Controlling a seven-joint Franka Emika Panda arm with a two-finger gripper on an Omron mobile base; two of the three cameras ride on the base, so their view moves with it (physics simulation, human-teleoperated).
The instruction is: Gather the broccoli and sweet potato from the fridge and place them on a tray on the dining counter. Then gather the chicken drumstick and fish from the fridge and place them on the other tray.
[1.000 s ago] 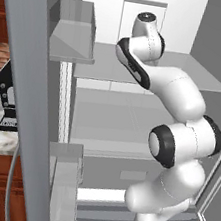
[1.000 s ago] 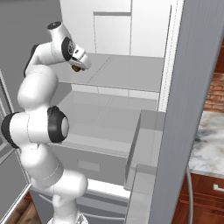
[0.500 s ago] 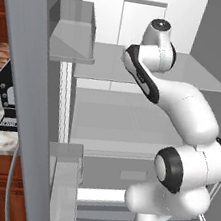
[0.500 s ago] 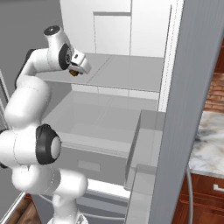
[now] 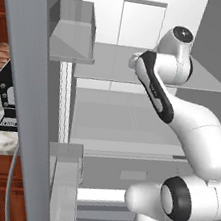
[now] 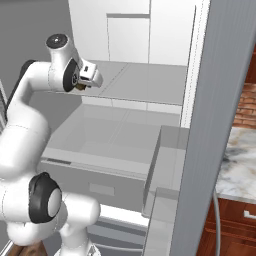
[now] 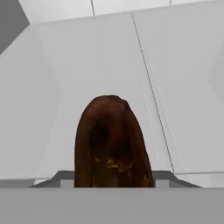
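Note:
A dark reddish-brown sweet potato (image 7: 111, 144) stands up between the jaws of my gripper (image 7: 111, 177), which is shut on it. Behind it lie the white back wall and shelf of the fridge. In the right base view the gripper (image 6: 81, 84) hangs just above the front left of the fridge's upper glass shelf (image 6: 145, 80), with a brown bit of the sweet potato (image 6: 78, 86) showing under the hand. In the left base view my bent wrist (image 5: 175, 47) and forearm cover the hand. The broccoli, chicken drumstick, fish and trays are out of view.
The fridge stands open, with a lower shelf (image 5: 116, 118) and a drawer front (image 6: 95, 172) below it. The open door's bins (image 5: 72, 30) are on the left of the left base view. A door edge (image 6: 210, 125) is near on the right, beside a marble counter (image 6: 240, 165).
The arm has folded back and the hand has drawn back a little toward the base with the sweet potato still in its grip. The grip looks the same.

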